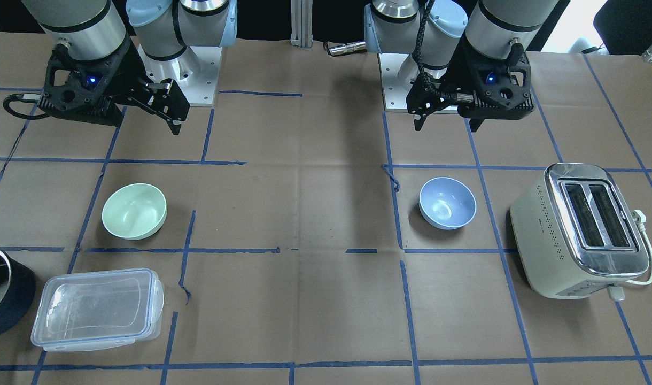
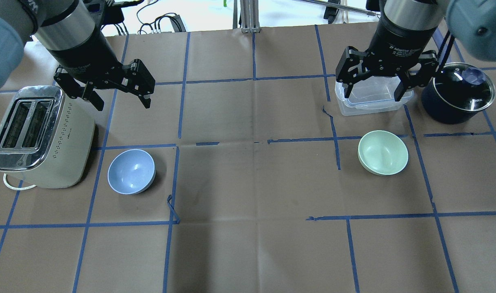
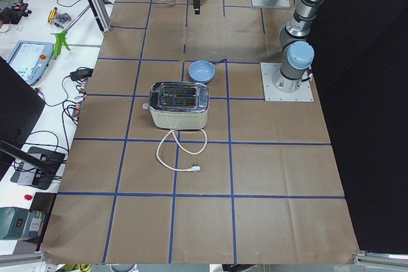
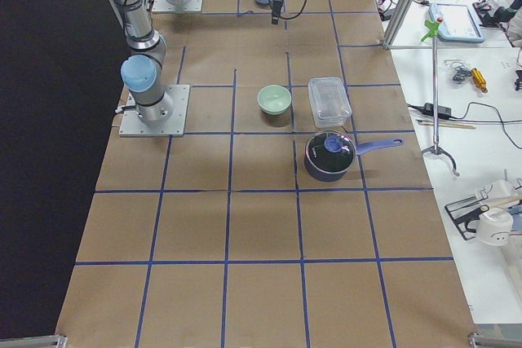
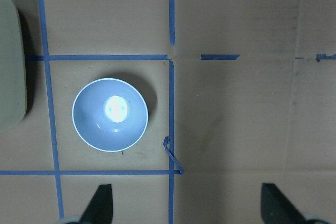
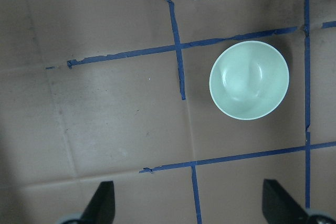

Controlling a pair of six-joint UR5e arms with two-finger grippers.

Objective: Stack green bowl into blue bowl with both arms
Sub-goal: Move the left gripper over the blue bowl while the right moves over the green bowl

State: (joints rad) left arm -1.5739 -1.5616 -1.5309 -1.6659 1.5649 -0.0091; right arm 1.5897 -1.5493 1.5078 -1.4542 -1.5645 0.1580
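The pale green bowl [image 1: 134, 210] sits upright and empty on the robot's right side of the table; it also shows in the overhead view [image 2: 383, 152] and the right wrist view [image 6: 249, 80]. The light blue bowl [image 1: 447, 203] sits upright and empty on the robot's left side [image 2: 131, 171], and shows in the left wrist view [image 5: 110, 114]. My left gripper [image 2: 122, 103] hangs open and empty, high above the table beyond the blue bowl. My right gripper [image 2: 370, 97] hangs open and empty, high above the table beyond the green bowl.
A cream toaster [image 2: 36, 136] with a loose cord stands close beside the blue bowl. A clear lidded container [image 2: 368, 106] lies beyond the green bowl, seen from my right gripper. A dark pot with a glass lid [image 2: 457, 93] stands next to the container.
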